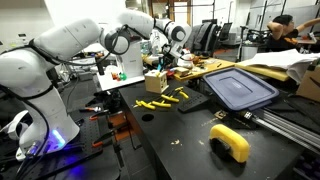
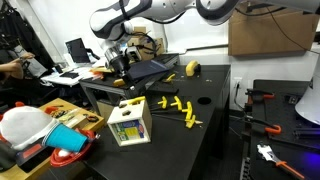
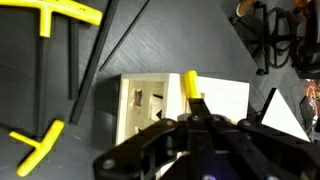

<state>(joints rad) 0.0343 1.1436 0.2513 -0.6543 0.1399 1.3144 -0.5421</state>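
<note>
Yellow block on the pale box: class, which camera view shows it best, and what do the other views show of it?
The wrist view: the yellow block shows plainly beyond the shut fingers of the gripper, on the pale box. Both exterior views are more distant: the block can be made out in both, at the top of the pale box.

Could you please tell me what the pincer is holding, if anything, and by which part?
The pincer is shut on nothing; the yellow piece lies on top of the wooden box.
</note>
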